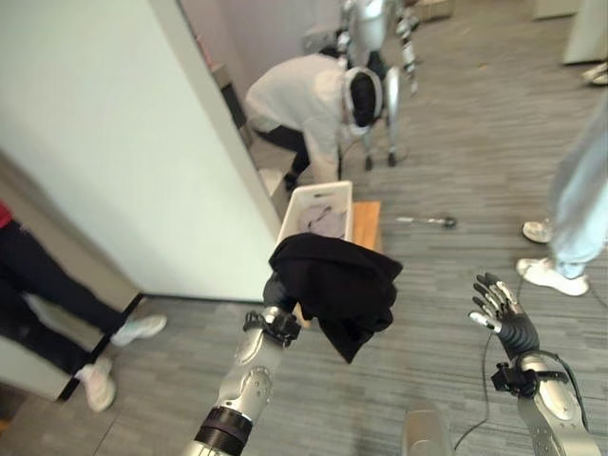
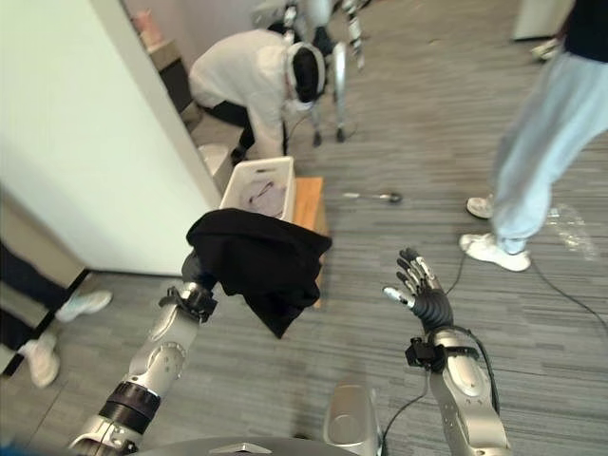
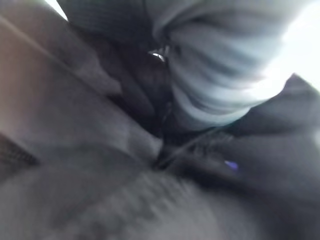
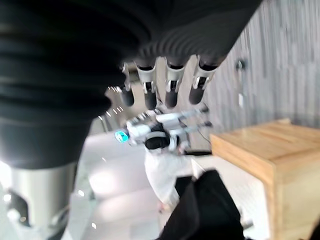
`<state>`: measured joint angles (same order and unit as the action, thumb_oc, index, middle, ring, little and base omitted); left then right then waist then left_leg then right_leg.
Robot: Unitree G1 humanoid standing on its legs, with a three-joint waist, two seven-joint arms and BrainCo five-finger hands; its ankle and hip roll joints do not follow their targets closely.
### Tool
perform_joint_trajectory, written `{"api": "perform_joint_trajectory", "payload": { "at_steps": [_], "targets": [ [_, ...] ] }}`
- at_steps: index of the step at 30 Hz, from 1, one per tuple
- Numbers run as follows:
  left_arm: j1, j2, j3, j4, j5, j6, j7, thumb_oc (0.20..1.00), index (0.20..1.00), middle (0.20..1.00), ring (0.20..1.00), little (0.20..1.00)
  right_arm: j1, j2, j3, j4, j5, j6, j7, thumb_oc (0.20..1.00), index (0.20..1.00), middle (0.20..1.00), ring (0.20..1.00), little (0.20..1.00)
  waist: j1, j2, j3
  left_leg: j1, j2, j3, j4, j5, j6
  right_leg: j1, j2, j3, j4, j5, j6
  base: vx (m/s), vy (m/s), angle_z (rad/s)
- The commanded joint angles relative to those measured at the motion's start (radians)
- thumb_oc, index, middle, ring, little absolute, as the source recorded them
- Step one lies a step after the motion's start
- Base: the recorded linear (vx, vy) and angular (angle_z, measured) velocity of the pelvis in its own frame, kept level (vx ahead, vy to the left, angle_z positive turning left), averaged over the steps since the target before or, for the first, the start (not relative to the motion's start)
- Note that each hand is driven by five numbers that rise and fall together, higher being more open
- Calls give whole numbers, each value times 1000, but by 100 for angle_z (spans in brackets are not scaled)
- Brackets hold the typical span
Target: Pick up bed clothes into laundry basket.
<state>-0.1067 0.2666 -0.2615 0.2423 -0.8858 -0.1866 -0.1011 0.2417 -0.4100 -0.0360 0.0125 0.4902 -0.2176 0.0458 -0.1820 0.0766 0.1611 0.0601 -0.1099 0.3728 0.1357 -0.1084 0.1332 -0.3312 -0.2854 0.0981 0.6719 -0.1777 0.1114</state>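
The black garment (image 1: 340, 285) is bundled over the left hand (image 1: 277, 285) and held up in the air, its loose end drooping below the wrist. The cloth swallows the fingers in the head views, and the left wrist view gives dark folds pressed close to the lens, so I cannot tell whether they are clenched in the fabric or merely carrying it. The white laundry basket (image 1: 319, 211) sits ahead on a low wooden stand (image 1: 367, 224) beside a white partition wall (image 1: 104, 142), with some pale clothing already in it. From the head camera the garment overlaps the near rim, but it looks to hang short of the basket rather than above it.

The right hand (image 2: 415, 284) is raised well to the side, fingers straight and spread, holding nothing.

The step in hand seems to be the carry to the basket. To do it well, the arm should reach forward until the whole bundle — trailing end included — hangs over the middle of the opening (not the near edge), then lower before letting go, so the hem cannot snag the rim and drag the cloth out onto the stand. A person in a white top (image 1: 304, 100) bends close behind the basket and another stands at the right; the reach should stay short of them.
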Motion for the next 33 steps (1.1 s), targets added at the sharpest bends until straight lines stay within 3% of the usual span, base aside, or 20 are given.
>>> {"api": "perform_joint_trajectory", "payload": {
  "at_steps": [1,2,3,4,7,9,13,23,31,32,33],
  "targets": [
    [-96,35,52,-40,23,-71,-39,200,200,200,200,200,-46,-34,-77,-30,46,-49,17,1000,1000,1000,1000,1000,-43,18,34,40,105,-133,-26,50,-154,181,102,109,-440,169,39,266,-428,128],
    [-123,53,59,-22,48,-101,-28,200,200,200,200,200,-56,-51,-90,-35,37,-65,33,1000,1000,1000,1000,1000,-36,0,29,34,115,-160,-6,30,-162,210,128,136,-522,157,37,187,-289,145],
    [-124,43,51,-25,47,-74,-37,200,200,200,200,200,-43,-45,-84,-40,34,-47,28,1000,1000,1000,1000,1000,-25,-4,22,28,114,-171,10,25,-163,215,105,114,-504,179,41,143,-395,167],
    [-130,18,33,9,48,-61,-34,200,200,200,200,200,-31,-45,-78,-39,47,-45,34,1000,1000,1000,1000,1000,-8,-6,15,8,124,-208,13,52,-176,247,122,93,-537,175,20,75,-231,114],
    [-134,12,31,4,52,-57,-37,200,200,200,200,200,-30,-50,-84,-38,54,-42,42,1000,1000,1000,1000,1000,-6,-4,12,-3,129,-231,22,65,-185,267,119,69,-558,173,17,27,-152,78],
    [-153,37,25,21,92,-48,-35,200,200,200,200,200,-23,-76,-92,-37,50,-37,54,1000,1000,1000,1000,1000,11,-10,6,-8,141,-279,5,100,-202,312,138,45,-599,170,-1,67,-222,42],
    [-226,103,29,67,150,-45,-17,200,200,200,200,200,-24,-108,-95,-26,49,-28,69,1000,1000,1000,1000,1000,17,-6,-6,2,153,-298,-27,128,-221,367,147,20,-672,179,-10,72,-96,25],
    [-536,174,-44,322,230,-45,53,200,200,200,200,200,-27,-121,-33,-32,60,-10,94,1000,1000,1000,1000,1000,-33,10,-16,41,164,-263,-115,113,-223,378,160,19,-742,207,0,35,-2,-5],
    [-578,143,-51,370,249,-46,72,200,200,200,200,200,-18,-101,-39,-52,47,-22,76,1000,1000,1000,1000,1000,-55,15,-15,62,161,-227,-139,104,-220,364,166,55,-751,219,8,6,33,-18],
    [-671,171,-197,299,219,-32,57,200,200,200,200,200,-5,-1,-86,25,226,-56,41,1000,1000,1000,1000,1000,-33,-101,-40,39,224,-21,-221,56,-214,276,143,-253,-633,186,52,-33,148,1],
    [-672,176,-198,304,220,-33,58,200,200,200,200,200,-19,9,-78,19,235,-57,41,1000,1000,1000,1000,1000,-31,-96,-41,47,212,-26,-217,51,-207,272,141,-244,-629,190,55,-71,281,29]
  ]
}}
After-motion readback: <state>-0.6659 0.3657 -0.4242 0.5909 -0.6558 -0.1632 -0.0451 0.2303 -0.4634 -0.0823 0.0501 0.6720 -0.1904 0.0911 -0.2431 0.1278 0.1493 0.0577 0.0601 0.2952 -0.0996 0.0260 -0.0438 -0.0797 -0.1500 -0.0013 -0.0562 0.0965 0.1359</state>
